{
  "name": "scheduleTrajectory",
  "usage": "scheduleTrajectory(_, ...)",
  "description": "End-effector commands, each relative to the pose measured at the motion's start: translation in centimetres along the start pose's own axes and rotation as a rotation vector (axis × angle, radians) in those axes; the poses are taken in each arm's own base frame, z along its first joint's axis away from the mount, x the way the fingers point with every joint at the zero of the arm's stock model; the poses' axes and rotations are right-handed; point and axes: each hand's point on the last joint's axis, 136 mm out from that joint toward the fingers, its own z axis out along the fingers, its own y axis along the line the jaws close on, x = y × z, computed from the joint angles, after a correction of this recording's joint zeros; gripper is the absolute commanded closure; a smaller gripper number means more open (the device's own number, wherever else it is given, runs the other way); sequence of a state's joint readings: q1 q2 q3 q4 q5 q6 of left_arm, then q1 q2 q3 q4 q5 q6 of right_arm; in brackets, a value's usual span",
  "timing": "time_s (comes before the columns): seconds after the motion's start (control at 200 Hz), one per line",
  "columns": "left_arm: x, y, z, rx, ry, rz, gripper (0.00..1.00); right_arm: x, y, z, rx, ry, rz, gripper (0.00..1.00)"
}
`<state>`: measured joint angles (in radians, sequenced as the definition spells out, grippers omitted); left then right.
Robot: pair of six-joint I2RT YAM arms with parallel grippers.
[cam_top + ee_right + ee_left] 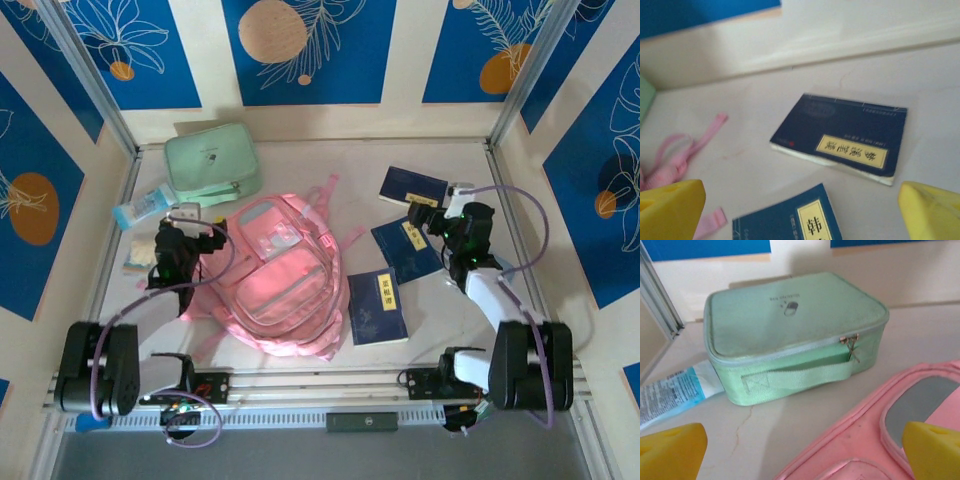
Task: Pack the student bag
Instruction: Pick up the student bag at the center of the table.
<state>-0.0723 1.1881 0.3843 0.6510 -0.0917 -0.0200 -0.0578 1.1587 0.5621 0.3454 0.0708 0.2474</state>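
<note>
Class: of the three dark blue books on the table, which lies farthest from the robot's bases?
The far book, nearest the back wall; the middle book and the near book lie closer to the bases.

So the student bag (pixel 285 290) sits in the middle, zip case (pixel 210 160) behind it to the left, tube (pixel 145 207) left of that, and 3 books (pixel 376 307) off to its right.

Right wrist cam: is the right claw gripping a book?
No: the right claw is open; far book and near book lie flat on the table.
</note>
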Motion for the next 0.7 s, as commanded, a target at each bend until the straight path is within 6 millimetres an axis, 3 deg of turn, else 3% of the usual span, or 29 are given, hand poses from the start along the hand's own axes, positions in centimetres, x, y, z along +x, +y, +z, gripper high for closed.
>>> scheduleTrajectory(0.0, -1.6, 0.5, -1.1, -0.025, 0.039, -0.150, 0.01, 0.0, -2.1, -2.3, 0.129, 0.046, 0.374, 0.01)
scheduleTrajectory(0.135, -3.4, -1.0, -2.2, 0.059, 0.056, -0.367, 0.01, 1.8, -3.1, -3.7, 0.135, 0.117, 0.588, 0.01)
scheduleTrajectory(0.245, -2.0, -0.9, -2.8, 0.041, 0.114, -0.499, 0.01, 2.6, -1.8, -3.6, 0.056, 0.231, 0.634, 0.01)
scheduleTrajectory(0.295, -2.1, -1.5, -3.1, 0.075, 0.146, -0.518, 0.01, 2.8, -0.6, -3.4, 0.024, 0.275, 0.600, 0.01)
scheduleTrajectory(0.455, 0.3, -2.6, -5.5, 0.061, 0.393, -0.610, 0.01, 4.5, 4.8, -3.5, -0.052, 0.450, 0.469, 0.01)
scheduleTrajectory(0.57, 2.3, -4.3, -7.9, 0.103, 0.482, -0.715, 0.01, 6.7, 9.0, -3.7, -0.108, 0.592, 0.402, 0.01)
scheduleTrajectory(0.695, 5.0, -4.2, -11.3, 0.034, 0.574, -0.741, 0.01, 9.5, 14.0, -3.7, -0.206, 0.745, 0.339, 0.01)
